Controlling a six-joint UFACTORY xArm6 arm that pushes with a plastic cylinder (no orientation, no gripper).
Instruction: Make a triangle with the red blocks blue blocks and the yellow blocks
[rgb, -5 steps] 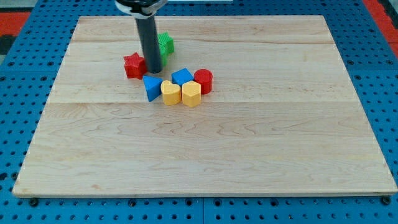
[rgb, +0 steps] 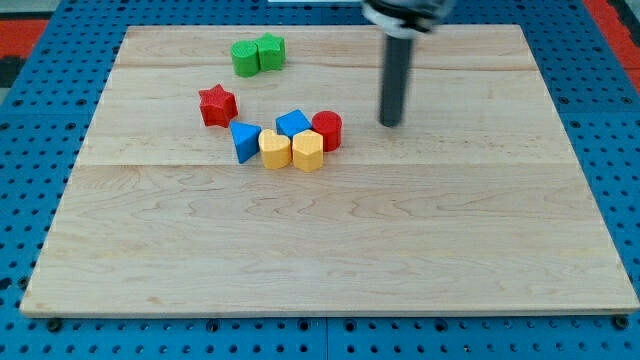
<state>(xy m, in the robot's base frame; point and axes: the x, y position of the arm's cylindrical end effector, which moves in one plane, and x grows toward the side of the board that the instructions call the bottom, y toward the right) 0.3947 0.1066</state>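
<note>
My tip (rgb: 390, 123) rests on the wooden board (rgb: 330, 250), well to the right of the cluster of blocks and touching none of them. I carry no gripper, only the dark rod (rgb: 397, 80), so nothing is held.

The nearest block to my tip is the red cylinder (rgb: 327, 130), a clear gap to its left. Against the cylinder's left side sits the blue block (rgb: 293, 124). Just nearer than these lie the two yellow blocks side by side and touching: the yellow hexagon (rgb: 308, 151) on the right and the yellow heart-like block (rgb: 275, 149) on the left. The blue triangle (rgb: 244, 139) touches that left yellow block. The red star (rgb: 217, 105) stands right by the blue triangle, farther and to the left. Two green blocks (rgb: 257, 55) sit together near the far edge.
</note>
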